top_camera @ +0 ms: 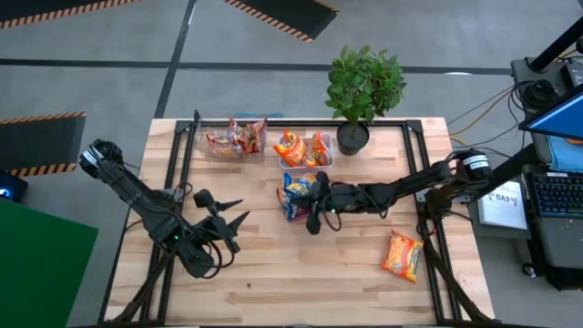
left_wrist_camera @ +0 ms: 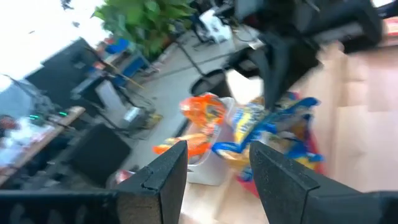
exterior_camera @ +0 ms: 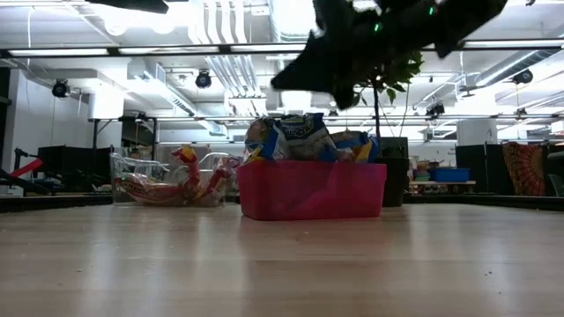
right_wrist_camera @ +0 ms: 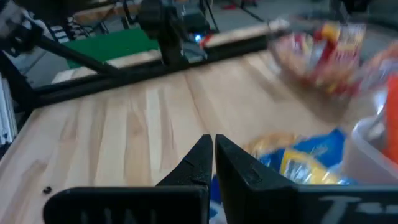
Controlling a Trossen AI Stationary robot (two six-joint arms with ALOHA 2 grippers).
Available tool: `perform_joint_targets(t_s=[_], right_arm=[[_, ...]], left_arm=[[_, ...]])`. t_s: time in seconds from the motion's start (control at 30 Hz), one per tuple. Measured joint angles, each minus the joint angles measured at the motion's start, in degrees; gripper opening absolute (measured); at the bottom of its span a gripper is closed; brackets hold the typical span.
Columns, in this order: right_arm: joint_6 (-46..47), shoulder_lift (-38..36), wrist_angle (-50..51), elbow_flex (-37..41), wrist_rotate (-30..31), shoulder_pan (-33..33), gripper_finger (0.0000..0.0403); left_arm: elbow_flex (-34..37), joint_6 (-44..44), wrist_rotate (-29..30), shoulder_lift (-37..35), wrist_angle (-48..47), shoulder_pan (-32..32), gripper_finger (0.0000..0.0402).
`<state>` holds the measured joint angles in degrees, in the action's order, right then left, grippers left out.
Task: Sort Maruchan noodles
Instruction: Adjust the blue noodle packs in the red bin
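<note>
A red tray (top_camera: pixel 290 215) at the table's middle holds blue-and-yellow packets (top_camera: pixel 297 189), which also show in the low view (exterior_camera: pixel 304 136). My right gripper (top_camera: pixel 314 219) hovers shut over that tray's near right side and holds nothing; in its wrist view (right_wrist_camera: pixel 213 152) the blue-and-yellow packets (right_wrist_camera: pixel 305 165) lie just beyond the fingers. One orange packet (top_camera: pixel 403 255) lies flat on the table near the right edge. My left gripper (top_camera: pixel 237 213) waits open to the left of the red tray, its fingers (left_wrist_camera: pixel 168 168) spread and empty.
At the far edge a clear tray (top_camera: pixel 202 146) holds reddish-pink packets (top_camera: pixel 239 137), and beside it a pale tray (top_camera: pixel 328 157) holds orange packets (top_camera: pixel 301 148). A potted plant (top_camera: pixel 364 87) stands at the far edge. Bare wood (top_camera: pixel 301 273) stretches along the near side.
</note>
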<state>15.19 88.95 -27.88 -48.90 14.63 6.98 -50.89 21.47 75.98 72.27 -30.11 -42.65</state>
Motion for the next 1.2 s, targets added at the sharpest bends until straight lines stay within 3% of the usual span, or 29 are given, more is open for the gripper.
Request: perform_joint_targets(t_s=[0.13, 0.3, 0.63, 0.97, 1.2], right_arm=[[-3.6, -3.8, 1.1, -0.2, 3.1, -0.7, 0.0008], [-1.0, -2.6, 1.3, 0.8, 12.8, -2.9, 0.0008], [5.0, 12.3, -5.0, 0.8, 13.0, -3.0, 0.0008], [4.7, 6.4, -6.8, 0.5, 12.2, -2.5, 0.0008], [4.2, 8.5, -11.0, 0.4, 12.1, -1.5, 0.0008]], left_arm=[[0.0, 0.0, -5.0, 0.1, 2.5, 0.4, 0.0156], [0.0, -1.4, -5.0, 1.5, 6.9, 1.1, 0.0148], [0.0, -1.9, -5.1, 5.0, 9.4, 1.9, 0.0129], [0.0, -0.4, -5.0, 4.9, 12.1, 1.9, 0.0123], [0.0, -0.4, -5.0, 4.9, 12.2, 1.9, 0.0123]])
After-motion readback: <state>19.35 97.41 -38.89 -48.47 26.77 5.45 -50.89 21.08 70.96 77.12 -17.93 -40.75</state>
